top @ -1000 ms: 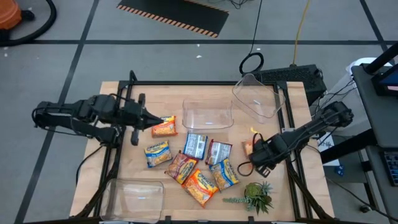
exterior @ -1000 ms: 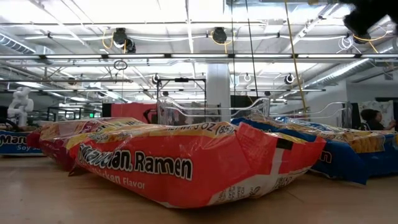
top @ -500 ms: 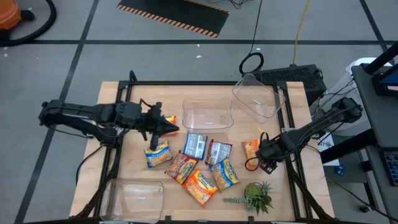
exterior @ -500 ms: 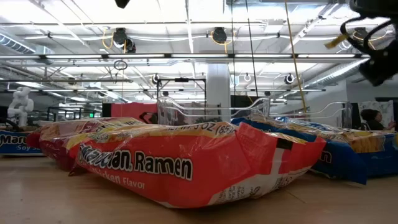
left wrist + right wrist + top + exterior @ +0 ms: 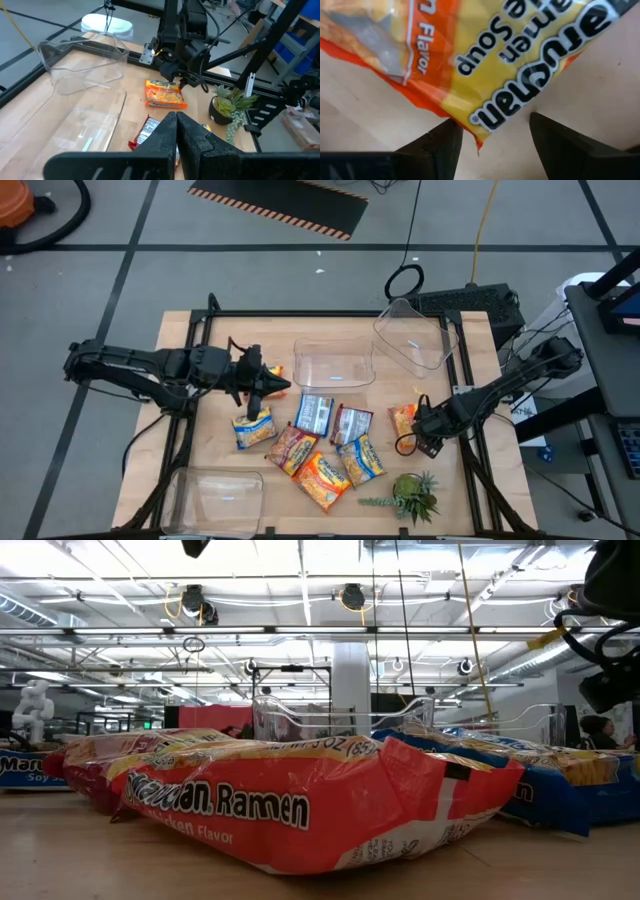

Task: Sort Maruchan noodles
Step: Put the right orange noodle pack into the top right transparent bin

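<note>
Right claw (image 5: 418,423), lower right of the high view, stands spread over an orange packet (image 5: 403,418) flat on the counter (image 5: 190,330), seemingly lining up a pick. Left claw (image 5: 272,385) hangs clenched, empty, above the pile (image 5: 318,445). Only the right wrist view shows fingers (image 5: 437,142) flanking a packet corner.

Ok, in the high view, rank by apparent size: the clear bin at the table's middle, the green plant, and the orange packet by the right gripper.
1. Clear bin, plainly the largest.
2. Green plant, counting its trailing sprig.
3. Orange packet, the smallest, though the right gripper hides part of it, so its gap from the plant is unsure.
</note>
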Robot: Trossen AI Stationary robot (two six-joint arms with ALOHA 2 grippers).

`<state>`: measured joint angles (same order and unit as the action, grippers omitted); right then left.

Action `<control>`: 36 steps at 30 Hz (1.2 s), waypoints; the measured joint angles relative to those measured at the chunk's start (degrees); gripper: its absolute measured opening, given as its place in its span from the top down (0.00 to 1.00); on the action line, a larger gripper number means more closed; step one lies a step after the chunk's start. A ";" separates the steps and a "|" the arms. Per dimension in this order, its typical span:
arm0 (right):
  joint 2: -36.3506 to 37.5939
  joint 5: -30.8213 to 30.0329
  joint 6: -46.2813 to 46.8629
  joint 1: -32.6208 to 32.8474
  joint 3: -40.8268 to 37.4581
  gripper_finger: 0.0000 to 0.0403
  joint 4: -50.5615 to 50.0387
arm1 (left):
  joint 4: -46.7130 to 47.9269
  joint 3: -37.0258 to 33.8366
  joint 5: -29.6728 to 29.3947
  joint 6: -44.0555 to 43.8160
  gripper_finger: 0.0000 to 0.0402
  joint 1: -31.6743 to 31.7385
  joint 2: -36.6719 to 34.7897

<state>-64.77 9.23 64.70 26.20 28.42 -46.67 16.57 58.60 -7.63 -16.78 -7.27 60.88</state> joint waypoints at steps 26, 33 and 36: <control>1.45 -0.46 5.96 0.01 4.18 1.00 5.50 | 1.87 0.00 -7.59 -2.70 0.97 0.50 0.29; 1.58 -3.64 10.12 0.02 13.00 1.00 4.69 | -0.02 0.00 -7.92 -7.36 0.97 0.55 0.22; 1.57 -4.74 13.35 0.02 16.26 1.00 4.59 | -0.03 -0.01 -7.90 -4.23 0.97 0.55 0.22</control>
<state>-63.20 4.49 78.05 26.22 44.67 -42.08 16.53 58.59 -15.53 -21.00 -6.72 61.10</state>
